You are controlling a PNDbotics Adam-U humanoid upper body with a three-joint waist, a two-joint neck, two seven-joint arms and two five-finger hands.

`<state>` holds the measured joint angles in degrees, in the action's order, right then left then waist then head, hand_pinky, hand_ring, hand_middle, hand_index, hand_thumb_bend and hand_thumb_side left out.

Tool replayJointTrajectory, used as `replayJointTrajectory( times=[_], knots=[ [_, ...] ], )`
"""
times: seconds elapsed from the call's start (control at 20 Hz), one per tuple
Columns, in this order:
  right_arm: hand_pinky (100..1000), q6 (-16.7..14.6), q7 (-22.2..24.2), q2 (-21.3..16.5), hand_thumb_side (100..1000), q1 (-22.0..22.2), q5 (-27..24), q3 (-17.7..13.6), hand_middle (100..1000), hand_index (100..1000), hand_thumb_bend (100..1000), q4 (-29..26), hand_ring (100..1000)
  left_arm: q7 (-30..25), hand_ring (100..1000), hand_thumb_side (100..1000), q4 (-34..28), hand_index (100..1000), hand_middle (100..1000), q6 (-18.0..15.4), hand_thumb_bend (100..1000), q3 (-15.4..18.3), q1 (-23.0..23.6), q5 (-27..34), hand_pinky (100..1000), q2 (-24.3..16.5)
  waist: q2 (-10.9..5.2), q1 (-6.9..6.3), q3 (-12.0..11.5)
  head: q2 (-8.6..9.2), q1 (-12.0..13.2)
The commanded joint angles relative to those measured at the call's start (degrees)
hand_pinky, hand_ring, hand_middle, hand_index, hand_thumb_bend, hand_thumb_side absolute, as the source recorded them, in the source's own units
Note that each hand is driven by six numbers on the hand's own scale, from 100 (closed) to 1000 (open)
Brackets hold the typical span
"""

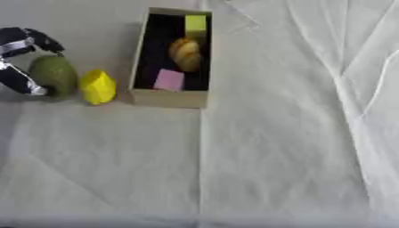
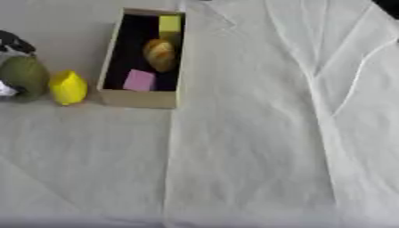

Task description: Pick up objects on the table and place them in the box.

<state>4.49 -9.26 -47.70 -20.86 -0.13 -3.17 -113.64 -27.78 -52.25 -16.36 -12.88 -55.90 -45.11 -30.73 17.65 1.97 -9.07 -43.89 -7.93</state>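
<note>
An open cardboard box (image 1: 168, 99) with a dark inside stands at the upper left of the white cloth. In it lie a yellow-green block (image 1: 196, 23), a brown oval bread-like thing (image 1: 185, 54) and a pink square block (image 1: 169, 80). Just left of the box a yellow faceted thing (image 1: 97, 87) rests on the cloth, touching a dark green oval fruit (image 1: 53, 75). My left hand (image 1: 17, 50) comes in from the left edge, with fingers curled over the green fruit's top and the thumb at its lower left side. The fruit still sits on the cloth.
Creased white cloth (image 1: 273, 147) covers the whole table, with wide bare room in front and to the right. A small dark shape (image 2: 388, 6) shows in the upper right corner of the right eye view; I cannot make out what it is.
</note>
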Motion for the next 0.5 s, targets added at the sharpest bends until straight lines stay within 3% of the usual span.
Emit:
replayJointTrajectory(
  times=[0.05, 0.15, 0.25, 0.5],
  knots=[
    [888, 0.19, 0.08, -1.09, 711, -0.27, -0.30, -0.63, 694, 797, 100, -0.95, 764, 1.47, 688, 100, -0.38, 736, 614, 0.22, 339, 0.70, -1.07, -0.15, 700, -0.70, -0.16, -0.82, 0.07, -0.23, 0.00],
    [888, 0.29, -0.04, -1.05, 711, -0.09, -0.48, -0.62, 692, 796, 100, -0.95, 762, 2.15, 594, 100, -1.55, 665, 552, 0.50, 229, 0.58, -1.00, 0.90, 621, -0.92, -0.19, -0.85, 0.00, -0.23, -0.09],
    [887, 0.48, -0.15, -1.00, 712, 0.01, -0.70, -0.61, 689, 793, 100, -0.95, 759, 3.41, 566, 100, -3.77, 626, 517, 0.60, 189, 0.08, -0.94, 1.47, 597, -1.39, -0.32, -0.91, -0.12, -0.23, -0.21],
    [886, 0.67, -0.28, -1.09, 710, 0.35, -1.16, -0.57, 686, 792, 100, -0.95, 757, 4.92, 551, 100, -12.14, 627, 511, 0.44, 236, -1.80, -1.11, 2.18, 588, -2.74, -0.78, -0.99, -0.52, -0.23, -1.18]
  ],
)
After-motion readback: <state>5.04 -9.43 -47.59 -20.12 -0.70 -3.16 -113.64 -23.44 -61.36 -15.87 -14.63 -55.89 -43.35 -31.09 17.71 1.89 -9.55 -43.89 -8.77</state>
